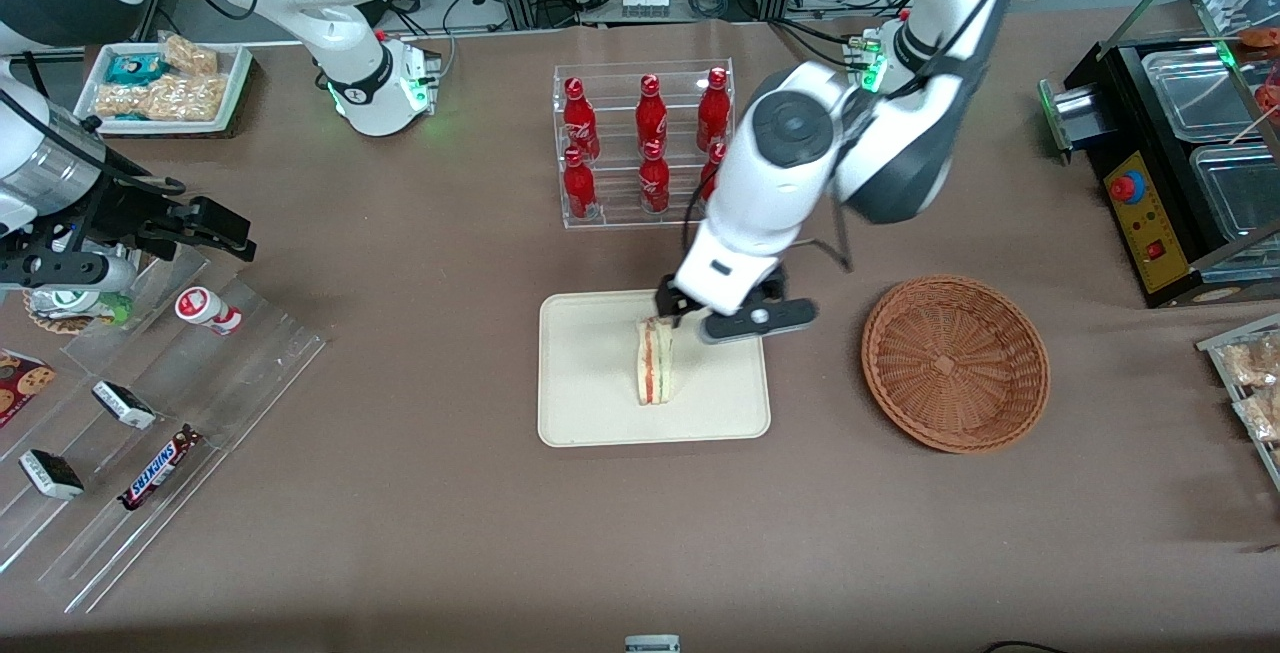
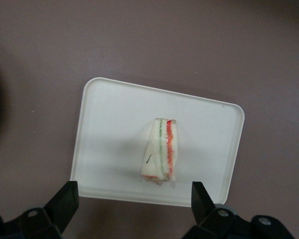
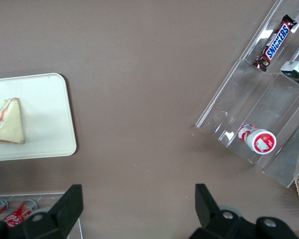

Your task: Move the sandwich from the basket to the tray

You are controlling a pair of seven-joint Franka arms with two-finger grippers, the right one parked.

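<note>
Sandwich (image 1: pixel 655 361) lying on the tray (image 1: pixel 590 403); basket (image 1: pixel 955 363) at 3 o'clock; gripper (image 1: pixel 668 316) spread wide above the sandwich; Snickers bar (image 1: pixel 158 467) in rack (image 1: pixel 150 413).

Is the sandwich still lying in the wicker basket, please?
No, the sandwich rests on the cream tray under the open gripper; the wicker basket holds nothing.

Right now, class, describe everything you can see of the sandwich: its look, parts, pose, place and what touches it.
The sandwich is a triangular wedge of pale white bread with green and red-orange filling layers showing along its edge. It stands on the cream tray, about midway across it, and has left the wicker basket. The gripper hangs open above it, fingers apart and not touching it. Only the tray touches it.
</note>
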